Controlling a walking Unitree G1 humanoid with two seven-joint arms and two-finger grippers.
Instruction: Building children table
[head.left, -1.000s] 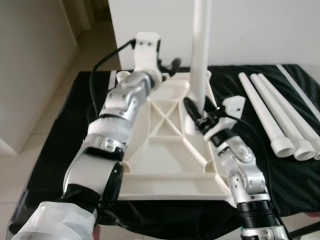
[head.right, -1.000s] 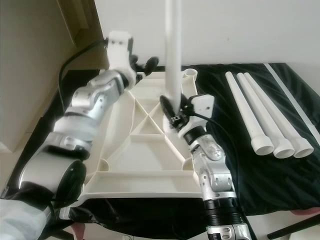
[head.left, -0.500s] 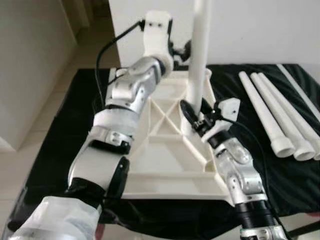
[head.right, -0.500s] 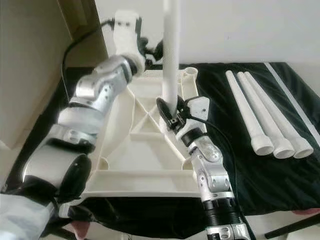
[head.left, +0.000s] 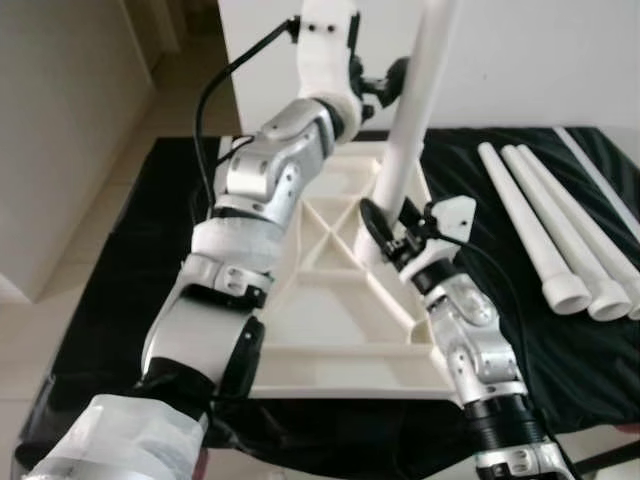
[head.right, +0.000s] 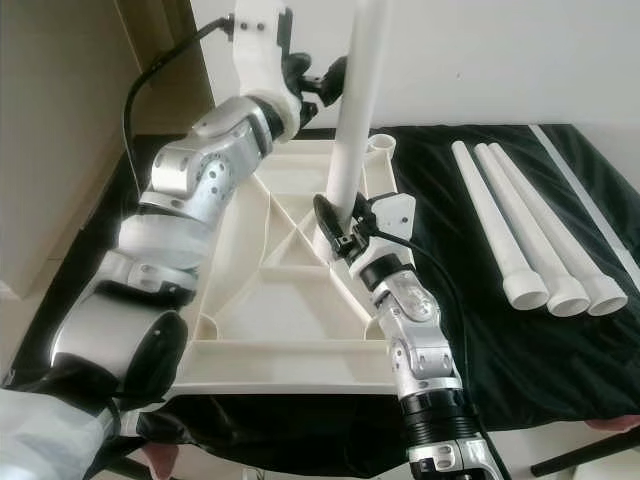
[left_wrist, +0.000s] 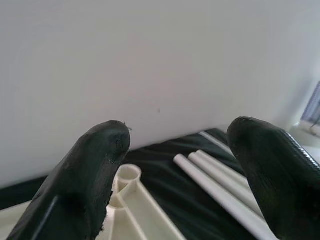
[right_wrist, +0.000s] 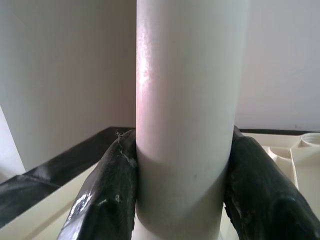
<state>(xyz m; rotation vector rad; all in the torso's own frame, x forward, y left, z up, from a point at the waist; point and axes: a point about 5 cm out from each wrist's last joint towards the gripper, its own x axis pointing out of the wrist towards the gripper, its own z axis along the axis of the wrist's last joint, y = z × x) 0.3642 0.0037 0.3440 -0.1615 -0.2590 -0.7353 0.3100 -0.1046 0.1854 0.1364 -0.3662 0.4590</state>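
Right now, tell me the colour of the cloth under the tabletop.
Black cloth, clearest in the right eye view.

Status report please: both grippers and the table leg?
Right gripper shut on table leg, low, leg tilted. Left gripper open, raised beside leg. Three spare legs lie aside.
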